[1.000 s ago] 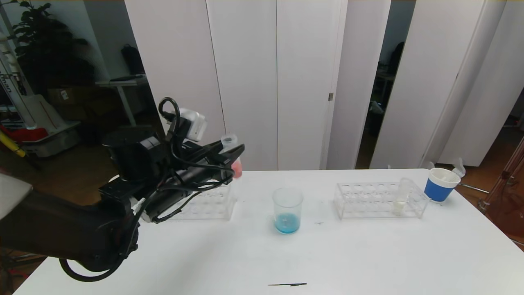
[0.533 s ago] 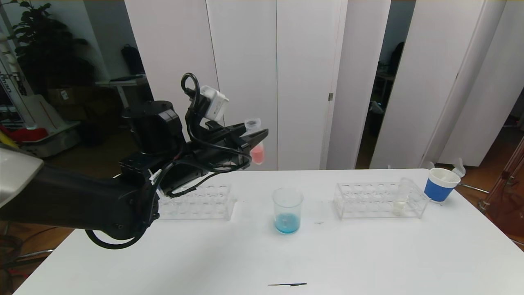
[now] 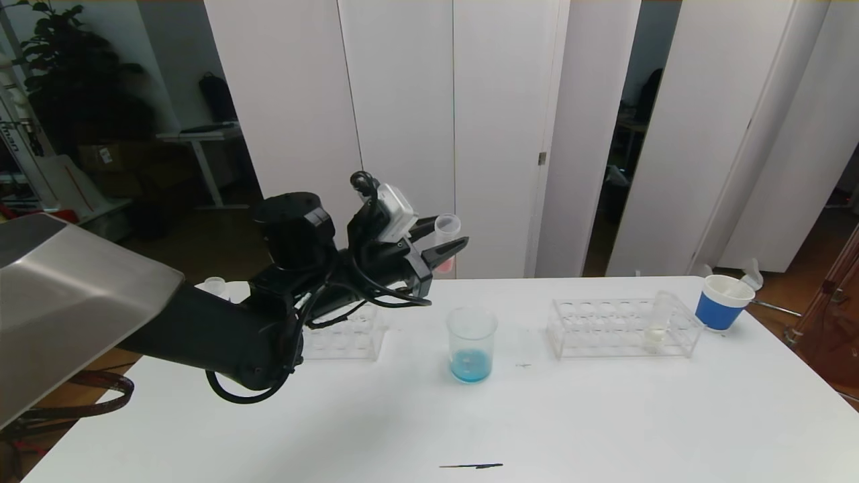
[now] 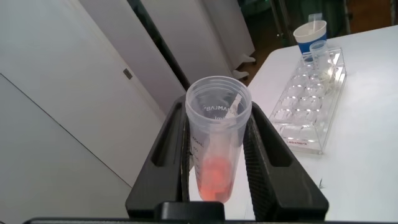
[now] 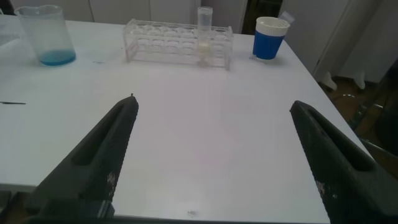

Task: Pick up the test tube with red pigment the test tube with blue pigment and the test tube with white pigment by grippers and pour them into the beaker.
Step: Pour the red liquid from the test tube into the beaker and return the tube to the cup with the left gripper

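My left gripper point(image 3: 448, 245) is shut on the test tube with red pigment point(image 3: 445, 236) and holds it upright in the air, behind and a little left of the beaker point(image 3: 472, 344). In the left wrist view the tube point(image 4: 217, 140) sits between both black fingers point(image 4: 272, 155), with pinkish-red pigment at its base. The beaker holds cyan-blue liquid. The test tube with white pigment point(image 3: 657, 322) stands in the right rack point(image 3: 604, 329). No test tube with blue pigment is in view. My right gripper point(image 5: 213, 102) is open and empty, held back at the table's front edge.
A second clear rack point(image 3: 342, 335) stands on the left, partly behind my left arm. A blue-and-white paper cup point(image 3: 722, 302) is at the far right, beyond the right rack. A thin black mark point(image 3: 470, 465) lies near the front edge.
My left arm has lifted the red tube out of the left rack area and carried it right, toward the beaker. Nothing else moved.
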Tool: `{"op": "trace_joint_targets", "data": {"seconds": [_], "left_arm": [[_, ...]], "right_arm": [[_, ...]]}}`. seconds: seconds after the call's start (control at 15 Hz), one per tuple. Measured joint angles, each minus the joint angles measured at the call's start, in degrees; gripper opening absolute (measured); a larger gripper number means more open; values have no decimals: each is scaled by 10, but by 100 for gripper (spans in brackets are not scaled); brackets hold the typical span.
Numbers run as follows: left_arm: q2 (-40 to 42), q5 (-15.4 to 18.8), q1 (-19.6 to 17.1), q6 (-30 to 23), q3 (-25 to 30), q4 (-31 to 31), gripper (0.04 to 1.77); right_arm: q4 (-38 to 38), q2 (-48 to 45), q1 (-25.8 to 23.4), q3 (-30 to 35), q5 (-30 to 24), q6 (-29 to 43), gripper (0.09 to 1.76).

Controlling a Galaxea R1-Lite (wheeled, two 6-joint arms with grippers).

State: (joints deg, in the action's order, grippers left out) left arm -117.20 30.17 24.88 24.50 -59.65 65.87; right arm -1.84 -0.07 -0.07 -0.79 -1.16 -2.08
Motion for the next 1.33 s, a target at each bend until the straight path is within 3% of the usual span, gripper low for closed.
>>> {"op": "trace_joint_targets", "data": {"seconds": [0.13,0.33,0.6,0.8,1.07,1.33], "left_arm": [[-16,13,0,25,-1,13,60],[-45,14,1,125,-13,18,60],[-83,31,-2,200,-20,65,60],[-101,51,-3,226,-18,96,60],[-123,52,-7,320,-13,135,60],[-145,51,-10,378,-13,165,60]], "right_arm": [[0,0,0,0,0,0,175],[0,0,0,0,0,0,175],[0,0,0,0,0,0,175],[0,0,0,0,0,0,175],[0,0,0,0,0,0,175],[0,0,0,0,0,0,175]]}}
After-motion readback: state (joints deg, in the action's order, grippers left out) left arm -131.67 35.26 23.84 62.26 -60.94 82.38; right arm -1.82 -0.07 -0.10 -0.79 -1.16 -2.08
